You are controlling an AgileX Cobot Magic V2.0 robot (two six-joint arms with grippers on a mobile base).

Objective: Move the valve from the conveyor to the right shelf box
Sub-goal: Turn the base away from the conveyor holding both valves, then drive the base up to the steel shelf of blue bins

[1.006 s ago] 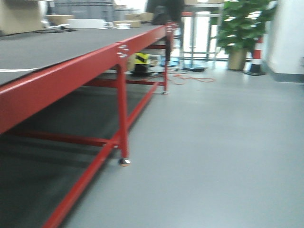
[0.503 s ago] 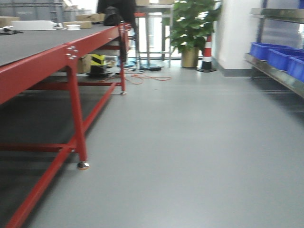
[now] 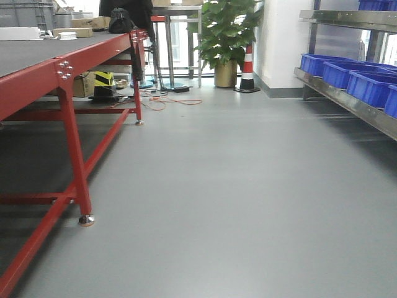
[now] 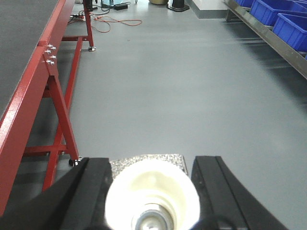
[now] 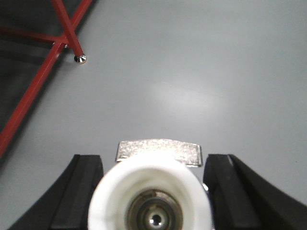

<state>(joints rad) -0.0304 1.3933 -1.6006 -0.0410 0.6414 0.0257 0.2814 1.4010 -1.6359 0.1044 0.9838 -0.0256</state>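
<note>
In the left wrist view my left gripper point(image 4: 151, 167) is shut on a cream-white valve point(image 4: 152, 189) with a silver handle point(image 4: 144, 163), held above the grey floor. Its black fingers point(image 4: 91, 191) flank the valve body. My right gripper point(image 5: 152, 165) is likewise shut on a white valve point(image 5: 144, 184) with a silver handle point(image 5: 158, 150). The conveyor point(image 3: 31, 53) is a dark grey belt on a red frame at the left, also seen in the left wrist view point(image 4: 19, 43). A metal shelf point(image 3: 347, 99) on the right carries blue boxes point(image 3: 372, 87). Neither gripper shows in the front view.
Red conveyor legs point(image 3: 74, 167) with metal feet stand on the grey floor point(image 3: 236, 186). A potted plant point(image 3: 224, 37), a striped cone point(image 3: 247, 68) and orange cables point(image 3: 173, 100) lie at the far end. Boxes and a white item point(image 3: 18, 32) sit on the belt.
The front view has swung right: the conveyor slid towards the left edge, and the shelf with blue boxes has come further into view on the right.
</note>
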